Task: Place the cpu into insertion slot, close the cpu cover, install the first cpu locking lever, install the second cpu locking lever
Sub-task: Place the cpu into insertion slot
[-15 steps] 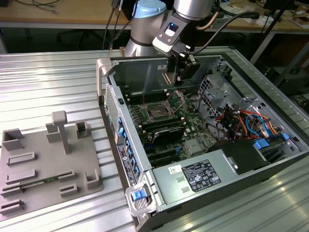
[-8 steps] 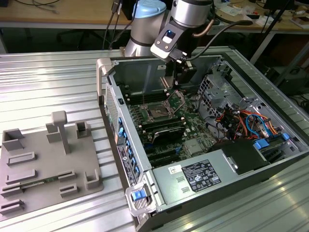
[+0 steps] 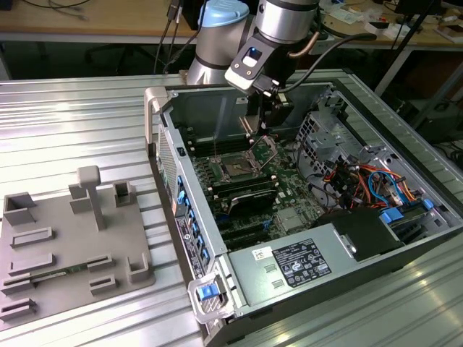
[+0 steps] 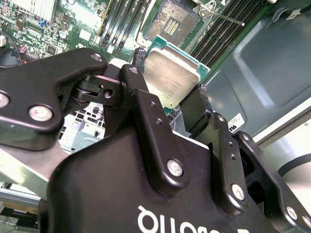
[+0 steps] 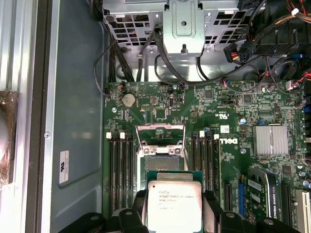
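Note:
My gripper [image 3: 270, 121] hangs inside the open computer case, shut on the cpu [image 4: 171, 76], a small square chip with a silver-grey top. In the first wrist view the cpu [image 5: 174, 205] sits between the black fingers [image 5: 130, 219], just short of the insertion slot [image 5: 160, 158]. The slot is a dark square socket on the green board, also seen in the exterior view [image 3: 237, 168] and the second wrist view [image 4: 177, 22]. The cpu cover [image 5: 161, 132] stands raised off the slot. A thin metal locking lever [image 4: 224, 18] sticks out beside the socket.
Long black memory slots [image 5: 121, 170] flank the socket on both sides. A grey power supply box [image 3: 296, 264] and bundled cables [image 3: 354, 181] fill the case's near end. A grey fixture plate [image 3: 65, 246] lies on the ribbed table at the exterior view's left.

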You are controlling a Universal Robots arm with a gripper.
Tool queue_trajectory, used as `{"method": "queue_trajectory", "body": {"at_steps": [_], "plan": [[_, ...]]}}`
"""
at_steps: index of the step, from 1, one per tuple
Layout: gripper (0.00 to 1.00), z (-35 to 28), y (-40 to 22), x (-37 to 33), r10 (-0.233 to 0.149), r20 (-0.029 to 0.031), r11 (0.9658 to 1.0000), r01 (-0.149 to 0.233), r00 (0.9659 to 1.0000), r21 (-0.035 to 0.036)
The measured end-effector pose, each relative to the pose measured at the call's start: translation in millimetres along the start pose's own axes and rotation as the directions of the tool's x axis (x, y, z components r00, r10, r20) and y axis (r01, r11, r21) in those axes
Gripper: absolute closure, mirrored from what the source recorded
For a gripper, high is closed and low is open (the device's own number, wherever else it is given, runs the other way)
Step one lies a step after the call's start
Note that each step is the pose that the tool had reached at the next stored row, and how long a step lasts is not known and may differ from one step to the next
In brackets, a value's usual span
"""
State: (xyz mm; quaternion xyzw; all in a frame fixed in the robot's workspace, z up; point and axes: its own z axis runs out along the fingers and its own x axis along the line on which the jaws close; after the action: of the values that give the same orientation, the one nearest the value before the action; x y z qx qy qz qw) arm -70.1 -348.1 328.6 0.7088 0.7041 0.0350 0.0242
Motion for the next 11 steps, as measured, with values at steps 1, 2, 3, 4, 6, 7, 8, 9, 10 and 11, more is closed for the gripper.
{"method": "queue_trajectory", "body": {"at_steps": [1, 2, 3, 4, 6, 7, 8, 9, 10, 11], "plan": [[0.45, 0.0, 0.0, 0.0, 0.000, 0.0000, 1.0000, 0.000, 1.0000, 0.0000], [0.45, 0.1, 0.0, 0.0, 0.000, -0.0001, 1.0000, 0.000, 1.0000, 0.0000], [0.45, 0.1, 0.0, 0.0, 0.000, -0.0001, 1.0000, 0.000, 1.0000, 0.0000], [0.45, 0.1, 0.0, 0.0, 0.000, 0.0000, 1.0000, 0.000, 1.0000, 0.0000], [0.45, 0.2, 0.0, 0.0, 0.000, -0.0001, 1.0000, 0.000, 1.0000, 0.0000], [0.45, 0.2, 0.0, 0.0, 0.000, -0.0001, 1.0000, 0.000, 1.0000, 0.0000], [0.45, 0.2, 0.0, 0.0, 0.000, 0.0000, 1.0000, 0.000, 1.0000, 0.0000], [0.45, 0.3, 0.0, 0.0, 0.000, 0.0000, 1.0000, 0.000, 1.0000, 0.0000], [0.45, 0.3, 0.0, 0.0, 0.000, -0.0001, 1.0000, 0.000, 1.0000, 0.0000], [0.45, 0.4, 0.0, 0.0, 0.000, 0.0000, 1.0000, 0.000, 1.0000, 0.0000]]}}
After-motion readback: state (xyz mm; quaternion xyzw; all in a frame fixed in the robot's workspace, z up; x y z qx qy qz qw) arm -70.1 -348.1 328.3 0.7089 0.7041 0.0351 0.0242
